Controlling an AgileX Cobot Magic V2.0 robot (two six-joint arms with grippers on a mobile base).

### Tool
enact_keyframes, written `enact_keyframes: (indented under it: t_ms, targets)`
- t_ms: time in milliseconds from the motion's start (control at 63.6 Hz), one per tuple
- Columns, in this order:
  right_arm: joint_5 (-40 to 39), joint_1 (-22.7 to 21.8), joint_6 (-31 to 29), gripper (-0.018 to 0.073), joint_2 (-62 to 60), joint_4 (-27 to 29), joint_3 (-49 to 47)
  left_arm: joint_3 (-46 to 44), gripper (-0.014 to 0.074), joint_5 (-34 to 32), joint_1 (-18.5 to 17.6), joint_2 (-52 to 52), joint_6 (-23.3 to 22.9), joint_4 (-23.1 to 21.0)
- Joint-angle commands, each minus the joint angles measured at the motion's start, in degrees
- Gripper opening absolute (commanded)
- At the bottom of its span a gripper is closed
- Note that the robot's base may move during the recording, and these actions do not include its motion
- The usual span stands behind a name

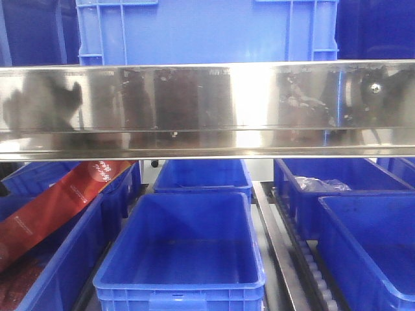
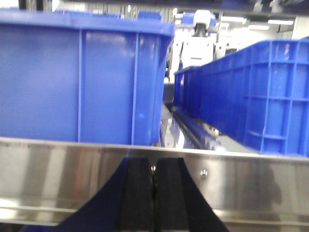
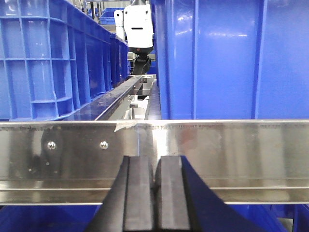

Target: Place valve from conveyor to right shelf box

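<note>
Across the front view, a steel shelf rail [image 1: 207, 107] is stretched, and much behind it is hidden. No valve can be made out in any view. Below the rail, at least seven blue boxes are counted, the nearest [image 1: 181, 259] seen whole, a red packet [image 1: 58, 201] leaning at left. One more box [image 1: 207, 32] is cut off above. The left gripper [image 2: 153, 193] and right gripper [image 3: 155, 193] are each seen pressed closed, nothing held.

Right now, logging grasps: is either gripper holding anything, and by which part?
Nothing is held. The left gripper and right gripper are both shut on nothing.
</note>
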Motion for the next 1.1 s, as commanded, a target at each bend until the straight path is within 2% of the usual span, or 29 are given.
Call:
enact_keyframes:
  t_ms: [0,79,157,283,456,550,1085]
  targets:
    - [-1.35,-0.19,0.06,-0.0163,-0.18,-0.34,0.11,-0.03,-0.0111,0.22,0.20,-0.38,0.47,-1.35]
    - [-1.35,-0.19,0.06,-0.0163,-0.18,-0.34,0.11,-0.03,-0.0111,0.97,0.20,-0.38,0.47,-3.40]
    - [-1.35,-0.19,0.06,-0.0163,-0.18,-0.34,0.11,-0.03,-0.0111,1.64,0.20,-0.38,0.92,-3.51]
    - [-1.35,-0.19,0.06,-0.0163,-0.18,-0.34,0.11,-0.03,-0.0111,1.80,-0.97,-0.38,7.00,-5.75]
    - [-1.35,-0.19,0.06,-0.0163,-0.18,-0.34,0.11,-0.03,-0.0111,1.80,-2.89,-0.38,6.71,-4.94]
    - [-1.35,-0.19,0.06,-0.0163,-0.18,-0.34,0.11,-0.03,-0.0111,1.80,-2.89,-0.38,3.38,-3.86]
    - [-1.35,-0.19,0.06,-0.0163,-0.18,-0.34,0.11,-0.03,-0.0111,1.80,-2.89,-0.38,3.38,-3.86]
